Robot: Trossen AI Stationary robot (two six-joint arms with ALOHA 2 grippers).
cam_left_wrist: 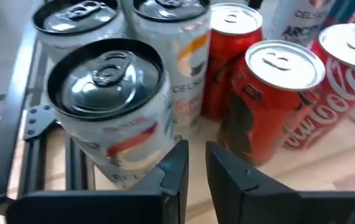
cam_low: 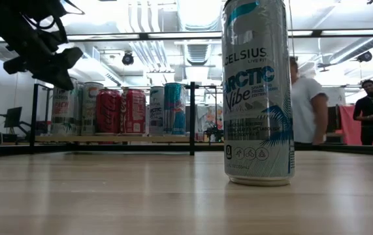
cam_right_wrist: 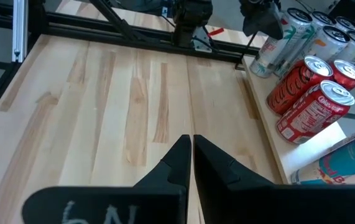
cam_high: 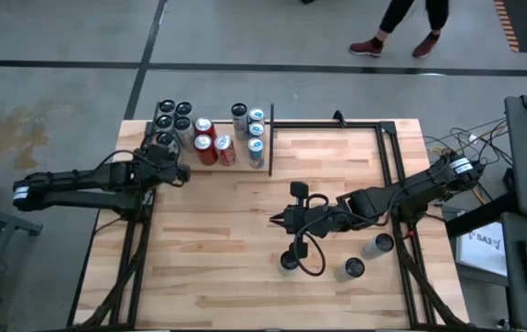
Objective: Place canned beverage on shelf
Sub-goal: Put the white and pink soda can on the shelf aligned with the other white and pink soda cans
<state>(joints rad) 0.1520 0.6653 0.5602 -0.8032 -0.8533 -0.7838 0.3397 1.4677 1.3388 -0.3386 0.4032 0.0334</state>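
The shelf [cam_high: 217,118], a pale panel with black upright rods, lies at the table's far left. Silver cans [cam_high: 173,120], red cola cans [cam_high: 209,148] and white-and-blue cans [cam_high: 250,129] stand upright on it. My left gripper [cam_high: 180,171] is just on the near side of the silver cans. Its fingers [cam_left_wrist: 176,163] are almost closed and empty, pointing at the cans' lower walls. My right gripper [cam_high: 275,219] hovers shut over the middle of the table, holding nothing. Three more cans [cam_high: 353,268] stand on the table near its front right. One tall white can [cam_low: 258,91] stands right of centre in the low view.
A bare black metal frame [cam_high: 388,157] borders the table's far and right sides. A cable loop [cam_high: 311,256] hangs under my right arm, beside the loose can [cam_high: 288,261]. People stand in the room behind [cam_low: 304,98]. Bare wood [cam_right_wrist: 102,106] lies between the shelf and the near edge.
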